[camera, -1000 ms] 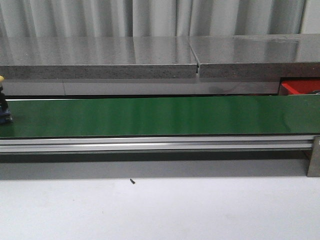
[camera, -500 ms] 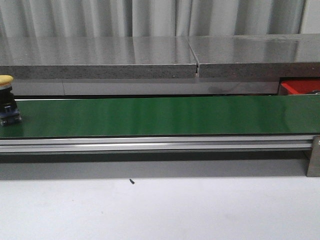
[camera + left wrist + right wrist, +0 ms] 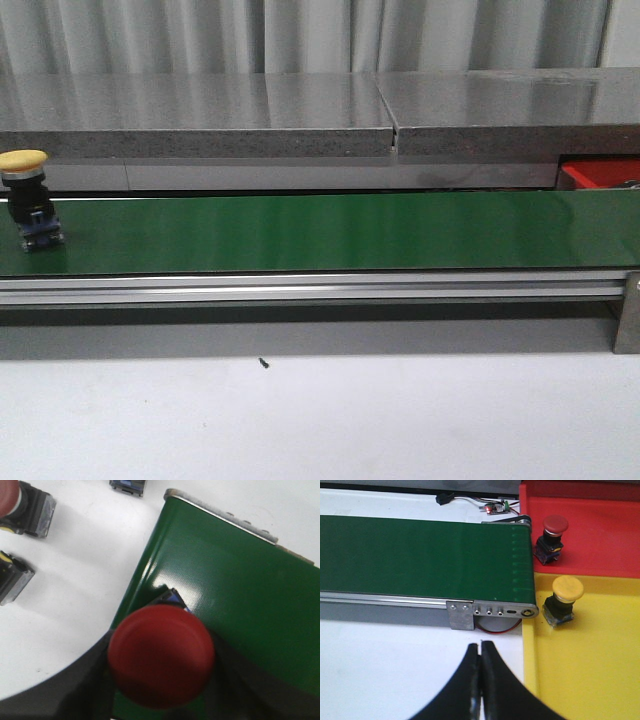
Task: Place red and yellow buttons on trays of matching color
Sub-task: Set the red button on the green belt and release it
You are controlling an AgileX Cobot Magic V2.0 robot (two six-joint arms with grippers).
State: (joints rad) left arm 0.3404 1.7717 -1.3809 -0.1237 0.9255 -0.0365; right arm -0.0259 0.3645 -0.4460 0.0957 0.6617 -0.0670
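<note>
In the left wrist view my left gripper [image 3: 161, 692] is half open at a red button [image 3: 161, 655] over the end of the green belt [image 3: 240, 600]. A yellow button [image 3: 25, 200] stands on the belt [image 3: 320, 232] at the far left of the front view. In the right wrist view my right gripper [image 3: 480, 647] is shut and empty over the white table. Beyond it a red tray [image 3: 605, 550] holds a red button [image 3: 552, 535], and a yellow tray [image 3: 600, 675] holds a yellow button [image 3: 563, 600]. Only the red tray's corner [image 3: 598, 173] shows in the front view.
Three more buttons [image 3: 27, 510] [image 3: 12, 577] [image 3: 129, 486] lie on the white table beside the belt's end. The belt's metal frame and roller [image 3: 492, 612] end beside the trays. A grey ledge [image 3: 300, 125] runs behind the belt. A small circuit board [image 3: 495, 507] sits behind the belt.
The yellow button has ridden to the right along the belt, from the picture's left edge fully into the front view.
</note>
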